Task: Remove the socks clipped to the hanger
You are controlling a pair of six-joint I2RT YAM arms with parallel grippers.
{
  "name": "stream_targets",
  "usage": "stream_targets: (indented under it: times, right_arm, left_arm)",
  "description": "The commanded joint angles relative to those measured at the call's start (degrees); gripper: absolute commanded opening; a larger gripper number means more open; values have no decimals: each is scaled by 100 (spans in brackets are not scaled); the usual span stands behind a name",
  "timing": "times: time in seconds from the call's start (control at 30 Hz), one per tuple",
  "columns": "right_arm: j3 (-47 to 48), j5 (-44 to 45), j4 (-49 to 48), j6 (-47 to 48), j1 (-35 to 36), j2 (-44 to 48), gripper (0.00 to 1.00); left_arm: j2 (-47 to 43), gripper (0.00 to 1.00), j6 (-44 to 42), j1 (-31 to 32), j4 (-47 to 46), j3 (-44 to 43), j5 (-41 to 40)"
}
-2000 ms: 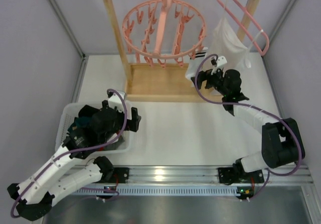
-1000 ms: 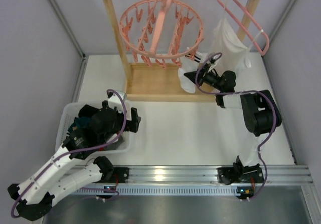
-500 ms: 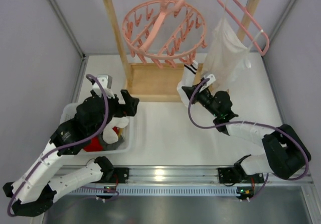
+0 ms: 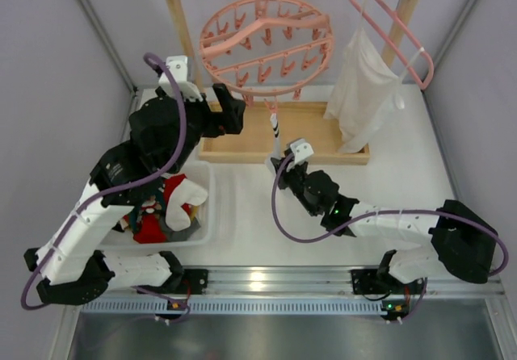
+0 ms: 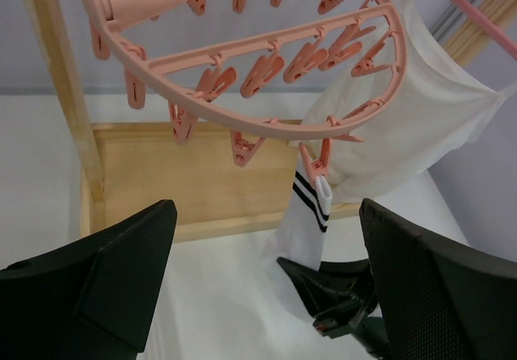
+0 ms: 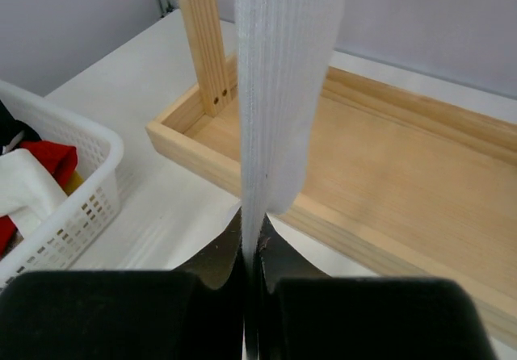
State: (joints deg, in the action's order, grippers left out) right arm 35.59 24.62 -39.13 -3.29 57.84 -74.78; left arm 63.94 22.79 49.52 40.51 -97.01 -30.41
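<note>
A white ribbed fabric sock with black stripes near its cuff (image 5: 305, 229) hangs by that cuff from one small pink clip on the rim of the round pink plastic ring hanger with crossbars and dangling clips (image 5: 266, 126). It is stretched into a narrow, taut strip that runs straight up from the right gripper (image 6: 250, 251). That gripper's black fingers (image 6: 202, 267) are pressed together on the sock's lower end, with the cloth squeezed thin in the seam between them. Beyond the right gripper and below the sock lies the shallow light wooden base tray of the rack (image 6: 388, 190), and one wooden upright (image 6: 203, 37) rises just to the left of the sock. Off to the gripper's left sits a white plastic lattice basket (image 6: 81, 174) holding red and white socks (image 4: 161, 215). The right arm lies low over the table, reaching forward and leftward from its base, its wrist tipped up towards the hanger. The left arm is raised high above the basket with its elbow bent. The left gripper (image 4: 230, 111) is level with the hanger's underside and aimed at the clipped cuff. Its fingers (image 5: 113, 271) are spread wide with nothing between them, and the sock and the right gripper lie ahead of and below the gap. Further right, a large white cloth garment (image 4: 363, 85) hangs on a plain pink triangular hanger (image 4: 396, 41).
</note>
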Motion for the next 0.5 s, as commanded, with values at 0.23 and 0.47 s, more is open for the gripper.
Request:
stream_targets:
  times: [0.23,0.47]
  right_arm:
    - [1028,2152,29,215,1106,-854,0]
    - [1239,2196,161,118,1299,-985,0]
  left_arm:
    - [1190,98,-433,752,-131,-766,-1019]
    - [1375,97,-345,761,-149,-810,-949]
